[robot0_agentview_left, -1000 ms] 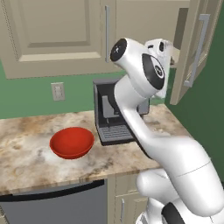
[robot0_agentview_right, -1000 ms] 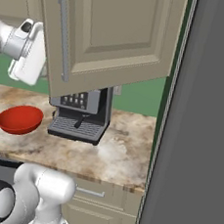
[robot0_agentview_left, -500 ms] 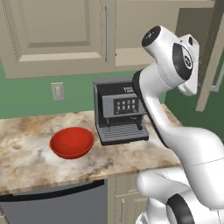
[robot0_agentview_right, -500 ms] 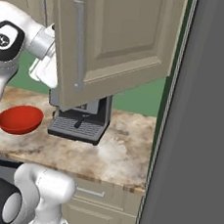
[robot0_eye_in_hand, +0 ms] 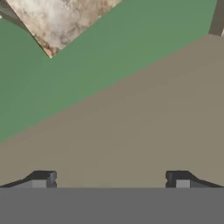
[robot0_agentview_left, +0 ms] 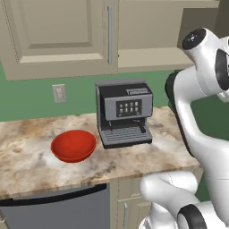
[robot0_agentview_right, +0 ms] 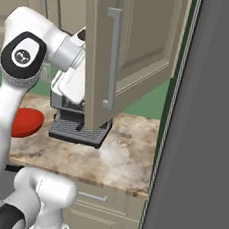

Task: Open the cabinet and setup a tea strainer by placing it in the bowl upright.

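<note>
Holding my tool (robot0_eye_in_hand: 111, 179) wide apart with nothing between its two dark fingertips (robot0_eye_in_hand: 43, 178), I am pointing it at a plain beige surface, with a band of green wall (robot0_eye_in_hand: 87, 57) and a corner of the speckled stone tabletop (robot0_eye_in_hand: 57, 19) lying beyond in the hand view. Swinging outward in the right base view is the right-hand door of the wide beige wall cabinet (robot0_agentview_right: 128, 52), its long silver bar handle (robot0_agentview_right: 113, 58) facing the camera, while my white arm is reaching up behind that door's edge. Standing shut in the left base view is the cabinet's left door (robot0_agentview_left: 58, 36), its own silver handle (robot0_agentview_left: 109, 33) running vertically. Sitting on the tabletop below is the wide, shallow, glossy red bowl (robot0_agentview_left: 73, 146), just to the left of a grey and black coffee machine (robot0_agentview_left: 124, 112) and apart from it. A white wall socket (robot0_agentview_left: 58, 93) is showing on the green wall above the bowl. I cannot tell where the tea strainer is.
</note>
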Robot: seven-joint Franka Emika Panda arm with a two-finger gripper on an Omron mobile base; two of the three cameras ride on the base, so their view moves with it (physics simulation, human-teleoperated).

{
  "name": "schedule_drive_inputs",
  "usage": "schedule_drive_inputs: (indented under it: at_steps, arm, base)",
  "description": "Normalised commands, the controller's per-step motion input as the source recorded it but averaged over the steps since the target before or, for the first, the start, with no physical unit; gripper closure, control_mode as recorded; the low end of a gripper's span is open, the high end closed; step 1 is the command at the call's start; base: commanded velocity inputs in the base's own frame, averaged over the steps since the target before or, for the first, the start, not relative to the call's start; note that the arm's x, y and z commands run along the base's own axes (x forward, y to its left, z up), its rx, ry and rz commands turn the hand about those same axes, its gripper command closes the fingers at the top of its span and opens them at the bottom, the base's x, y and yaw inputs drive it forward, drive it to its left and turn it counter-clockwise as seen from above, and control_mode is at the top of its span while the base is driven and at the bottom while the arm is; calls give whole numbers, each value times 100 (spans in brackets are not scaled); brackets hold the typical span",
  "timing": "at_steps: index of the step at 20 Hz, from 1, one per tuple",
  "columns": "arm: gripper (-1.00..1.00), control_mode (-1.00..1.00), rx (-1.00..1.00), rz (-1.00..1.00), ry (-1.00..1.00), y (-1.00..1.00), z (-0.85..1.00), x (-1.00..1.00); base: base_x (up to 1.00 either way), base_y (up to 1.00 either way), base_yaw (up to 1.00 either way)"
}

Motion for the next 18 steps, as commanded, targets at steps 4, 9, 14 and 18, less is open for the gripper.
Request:
schedule_drive_inputs:
  at_steps: [4,9,14,18]
  arm:
    - [-100,-100,7,0,6,-42,0,0]
    - [-100,-100,10,3,8,-70,0,0]
    - [-100,-100,9,1,3,-34,0,0]
    - [-100,-100,0,-8,-2,64,0,0]
  base:
    - [0,0,0]
    - [0,0,0]
    - [0,0,0]
    - [0,0,0]
